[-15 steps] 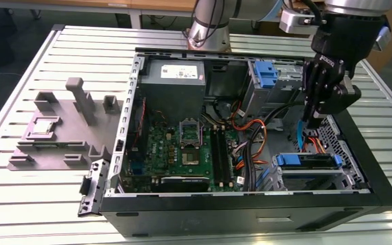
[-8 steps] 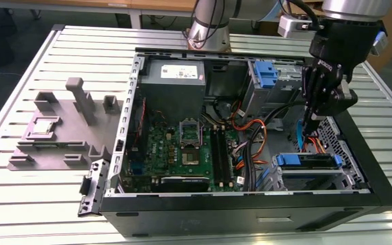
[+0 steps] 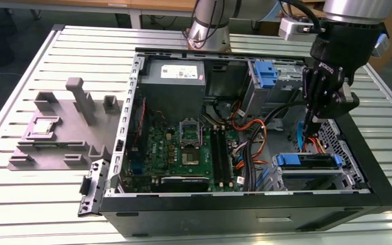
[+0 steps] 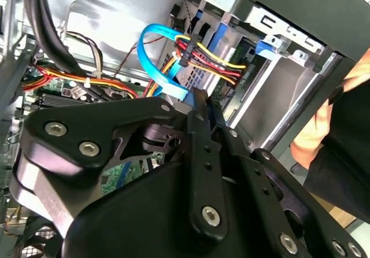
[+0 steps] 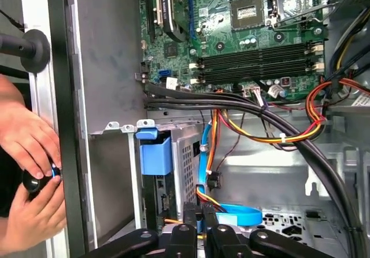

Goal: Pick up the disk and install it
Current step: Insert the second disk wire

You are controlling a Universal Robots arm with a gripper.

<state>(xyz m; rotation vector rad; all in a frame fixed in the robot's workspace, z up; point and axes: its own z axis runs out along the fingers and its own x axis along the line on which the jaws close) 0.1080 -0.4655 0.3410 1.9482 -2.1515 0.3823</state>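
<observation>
- As far as can be judged from where things lie, the pick-up part is past: the disk is seen standing on edge in the metal drive cage at the corner of the open computer case towards the exterior view's right, its blue rail facing the motherboard.
- Whether the disk is pushed fully home cannot be told, so the installing is judged near its end rather than finished.
- The gripper is held low inside the case, just above and beside the disk, among the blue and orange cables.
- In both wrist views the fingers are seen closed to a narrow gap, with nothing of the disk pinched between them.
- A blue plastic tab is shown at the mouth of the cage in the first wrist view.
- An empty blue bracket is left in the far bay, beside the grey power-supply box.
- The case is carried on a bench of slatted aluminium, pale and ribbed, on which a grey moulded fixture is also set, well apart from the gripper.
- A person's hands are seen just outside the case wall, closed on a small dark object.
- Beyond the bench, wooden furniture and a dark floor are made out.
</observation>
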